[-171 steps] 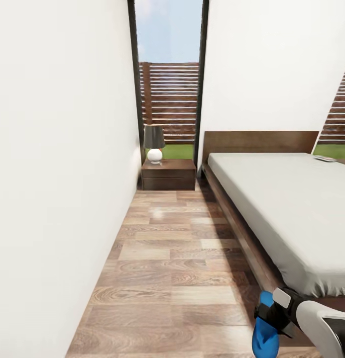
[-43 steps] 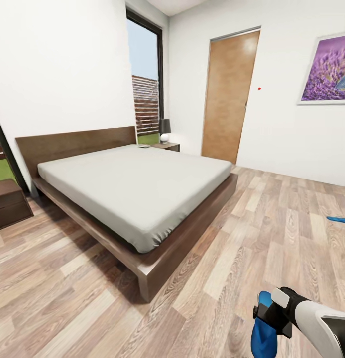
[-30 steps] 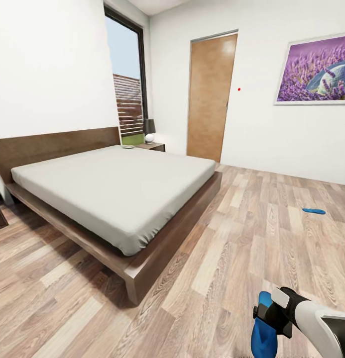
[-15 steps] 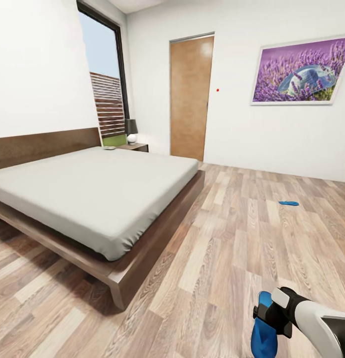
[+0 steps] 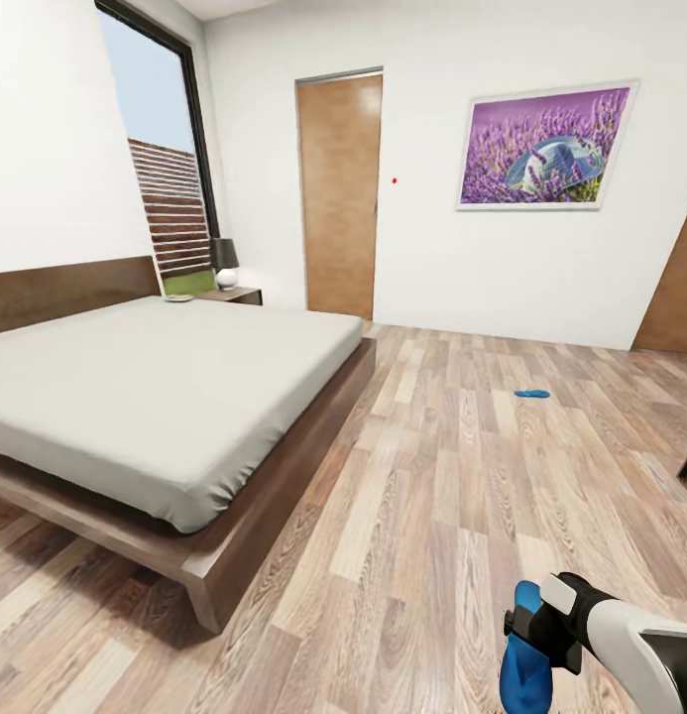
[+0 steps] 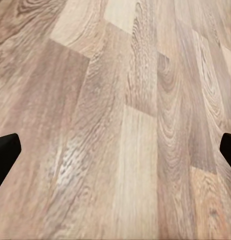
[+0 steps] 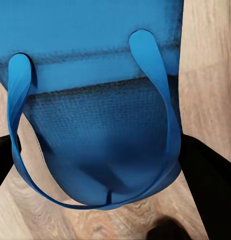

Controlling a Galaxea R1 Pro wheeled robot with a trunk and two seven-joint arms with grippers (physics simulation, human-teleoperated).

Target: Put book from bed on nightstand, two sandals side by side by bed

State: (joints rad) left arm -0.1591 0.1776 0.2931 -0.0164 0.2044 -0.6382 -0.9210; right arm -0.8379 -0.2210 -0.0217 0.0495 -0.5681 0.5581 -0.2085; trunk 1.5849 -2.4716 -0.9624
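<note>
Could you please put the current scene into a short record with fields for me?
room: bedroom with wood-plank floor
bed: light-grey mattress, dark wooden frame
nightstand: at the bed's far corner, bearing a lamp
held sandal: blue, gripped by the right gripper
other sandal: on the floor, apart from the bed
left gripper: open over bare floor
book: small flat item by the nightstand, too small to tell

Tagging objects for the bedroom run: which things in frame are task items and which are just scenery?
Task items:
- sandal in right gripper
- second sandal on the floor
- bed
- nightstand with lamp
- small flat item at the bed's far corner, too small to identify

Scenery:
- door
- lavender picture
- window
</note>
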